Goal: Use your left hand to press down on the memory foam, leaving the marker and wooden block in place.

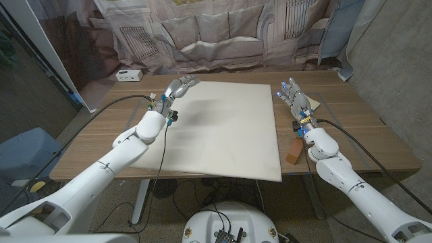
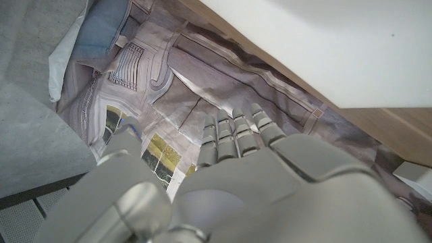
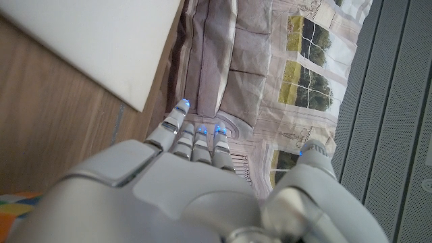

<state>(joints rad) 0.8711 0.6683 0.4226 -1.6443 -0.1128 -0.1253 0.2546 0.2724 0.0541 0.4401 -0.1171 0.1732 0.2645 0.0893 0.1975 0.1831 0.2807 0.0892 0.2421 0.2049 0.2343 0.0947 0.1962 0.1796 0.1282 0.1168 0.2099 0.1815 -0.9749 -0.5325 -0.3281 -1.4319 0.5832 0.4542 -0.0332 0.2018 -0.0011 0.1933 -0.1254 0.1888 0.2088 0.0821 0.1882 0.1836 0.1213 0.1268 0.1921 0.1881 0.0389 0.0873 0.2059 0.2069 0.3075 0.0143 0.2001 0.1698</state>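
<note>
Head view: the foam (image 1: 219, 131) is seen as a large pale slab covering the middle of the worktop (image 1: 368, 128), running from the near edge almost to the far edge. Just right of its near right corner a brown wooden block (image 1: 294, 150) stands on the worktop, partly hidden by the right forearm. The marker cannot be made out with certainty; a coloured patch under the right robot hand (image 1: 294, 98) is too small to be named.

Further back, the left robot hand (image 1: 177, 88) is held above the foam's far left corner, fingers extended and lightly apart, nothing gripped. The right robot hand is raised over the worktop just right of the foam's far right corner, fingers spread and pointing forward, likewise holding nothing. In the left wrist view the fingers (image 2: 233, 135) are seen straight and side by side, with the foam's edge (image 2: 337, 54) beyond them. A small white box (image 1: 128, 75) lies at the far left of the worktop.

The foam is judged soft and slow to spring back, light, and free to slide on the smooth wood. No grip is called for: a flat palm would best be pressed straight down, well inside the slab's left half. A sideways push could carry the slab against the block.
</note>
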